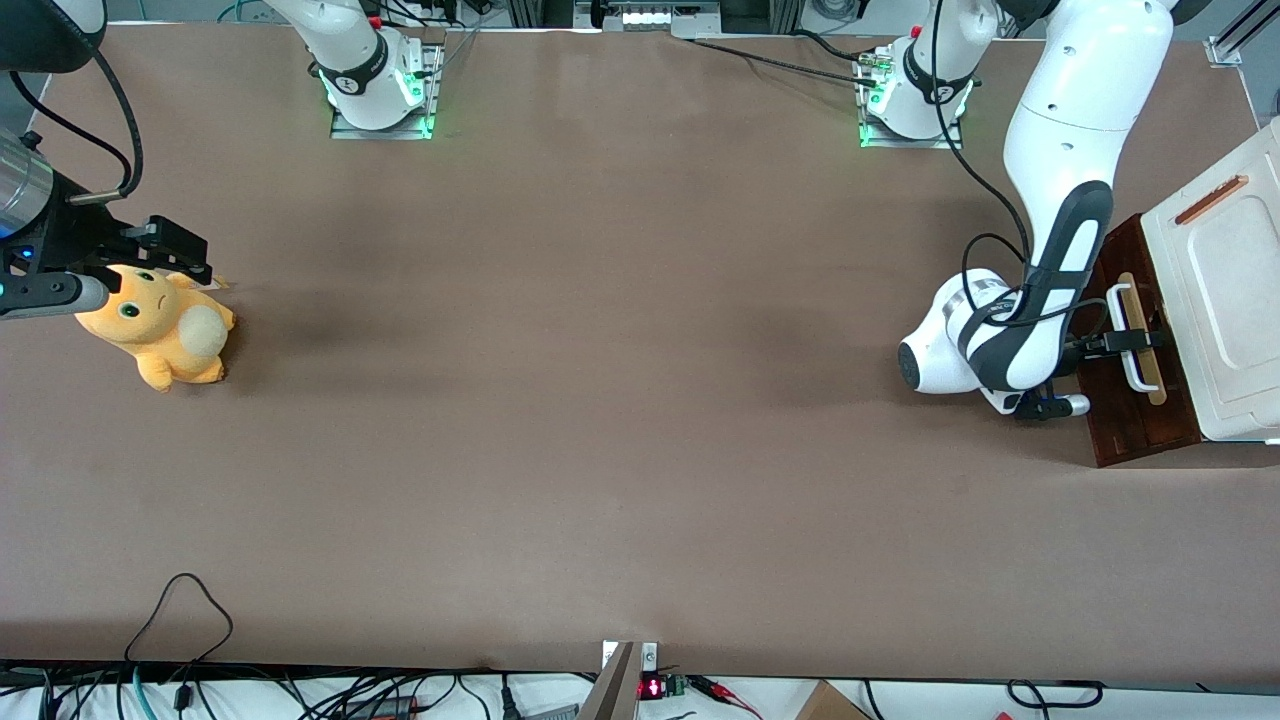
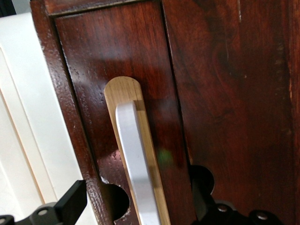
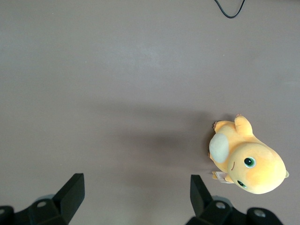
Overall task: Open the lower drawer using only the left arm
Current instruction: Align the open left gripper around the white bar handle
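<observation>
Straddling the white loop handle [image 2: 136, 164], the left arm's black pincer [image 1: 1128, 342] stands apart at the dark red-brown lower drawer [image 1: 1135, 400], working-arm worktop edge; close squarely before pulling.

I count: one lower drawer [image 1: 1135, 400]; one white loop handle [image 1: 1138, 345]; two grippers [image 1: 1135, 341]; one orange plush toy [image 1: 160, 330].

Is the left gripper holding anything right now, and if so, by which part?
Nothing is held yet. The left gripper is open, its fingers straddling the white loop handle of the lower drawer without closing on it.
</observation>
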Robot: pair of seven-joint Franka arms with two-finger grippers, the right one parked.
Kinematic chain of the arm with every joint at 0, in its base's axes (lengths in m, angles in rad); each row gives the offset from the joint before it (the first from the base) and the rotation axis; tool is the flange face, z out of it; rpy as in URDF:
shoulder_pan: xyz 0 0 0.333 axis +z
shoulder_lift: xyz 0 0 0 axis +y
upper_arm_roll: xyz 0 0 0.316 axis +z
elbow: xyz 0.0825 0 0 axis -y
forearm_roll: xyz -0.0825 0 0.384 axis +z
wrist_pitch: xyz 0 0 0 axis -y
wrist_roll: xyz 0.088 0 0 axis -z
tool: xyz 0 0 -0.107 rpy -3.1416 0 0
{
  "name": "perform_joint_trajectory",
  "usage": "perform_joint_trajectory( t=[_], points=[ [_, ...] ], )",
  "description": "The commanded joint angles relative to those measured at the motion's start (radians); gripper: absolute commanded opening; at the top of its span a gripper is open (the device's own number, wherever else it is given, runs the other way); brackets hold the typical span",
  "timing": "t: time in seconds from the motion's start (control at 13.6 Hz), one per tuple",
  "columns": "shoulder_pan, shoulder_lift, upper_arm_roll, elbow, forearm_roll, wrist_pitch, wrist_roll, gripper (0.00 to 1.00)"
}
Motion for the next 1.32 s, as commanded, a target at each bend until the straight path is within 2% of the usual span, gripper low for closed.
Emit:
perform_joint_trajectory(
  t=[0.0, 0.29, 0.81, 1.25],
  points=[
    [0.016, 0.009, -0.005, 0.014, 0.029, -0.001, -0.007, 0.88],
    [0.016, 0.008, -0.007, 0.013, 0.029, -0.007, -0.016, 0.71],
    [0.014, 0.008, -0.007, 0.011, 0.026, -0.014, -0.032, 0.51],
    [0.01, 0.008, -0.008, 0.011, 0.016, -0.014, -0.036, 0.42]
  ],
)
